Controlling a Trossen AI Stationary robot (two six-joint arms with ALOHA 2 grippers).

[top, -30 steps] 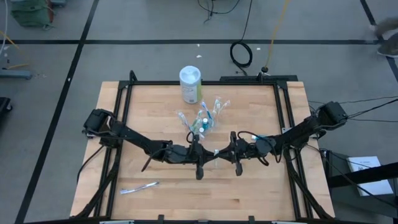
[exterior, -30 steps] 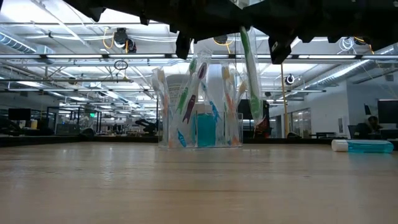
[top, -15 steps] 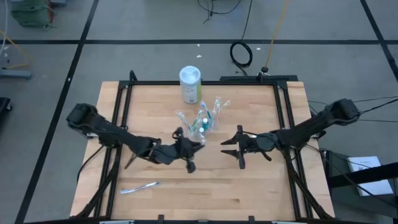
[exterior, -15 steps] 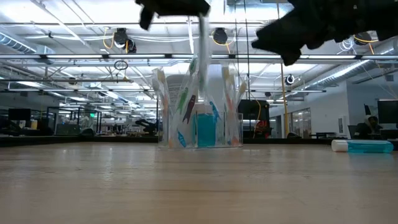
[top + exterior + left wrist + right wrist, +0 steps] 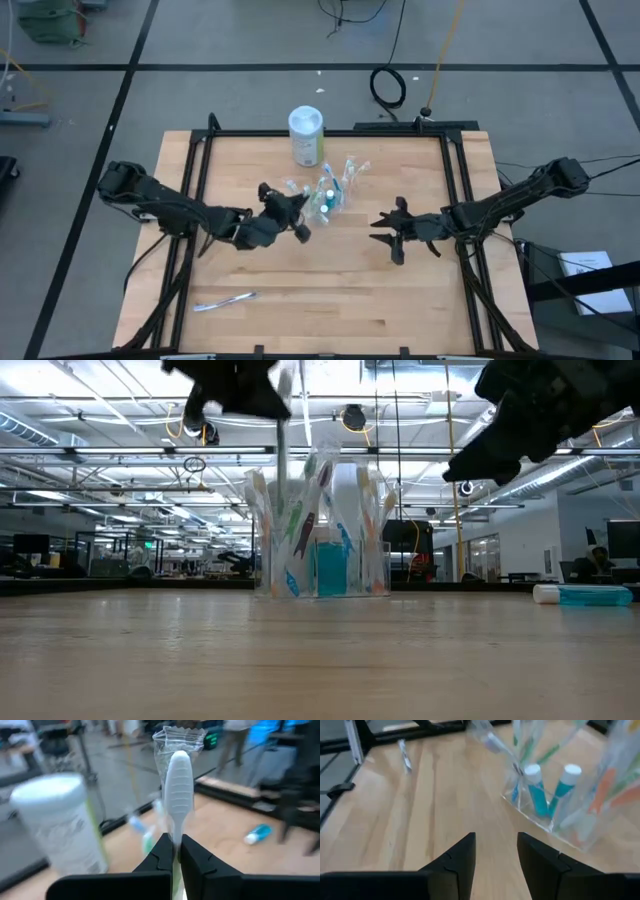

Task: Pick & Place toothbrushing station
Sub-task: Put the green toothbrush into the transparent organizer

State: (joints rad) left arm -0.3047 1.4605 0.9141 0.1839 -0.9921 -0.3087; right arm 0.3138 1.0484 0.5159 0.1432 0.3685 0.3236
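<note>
The clear plastic cup (image 5: pixel 326 196) stands on the table's middle, holding several pastel toothbrushes and two teal toothpaste tubes (image 5: pixel 536 790); it also shows in the low view (image 5: pixel 325 530). My left gripper (image 5: pixel 288 212) hovers just left of the cup, shut on a toothbrush in a clear wrapper (image 5: pixel 178 780). My right gripper (image 5: pixel 388 228) is open and empty, right of the cup and above the table; its fingers (image 5: pixel 455 860) show apart in the right wrist view. One more wrapped toothbrush (image 5: pixel 223 301) lies flat near the table's front left. My left gripper (image 5: pixel 173 844) pinches the wrapped toothbrush between its two fingers, on the stem just below the head (image 5: pixel 176 831). The brush runs across the fingers, its head end sticking up above them. In the low view the brush (image 5: pixel 283 450) hangs nearly upright, clear of the table, beside the cup.
A white canister with a green label (image 5: pixel 306 135) stands behind the cup near the far edge. A loose teal toothpaste tube (image 5: pixel 585 594) lies on the table to the right. Bare wood lies in front of the cup.
My left gripper has carried the toothbrush from in front of the cup toward the table's far-left, up beside the cup's left side. My right gripper has drawn back toward the table's right edge, away from the left gripper.
</note>
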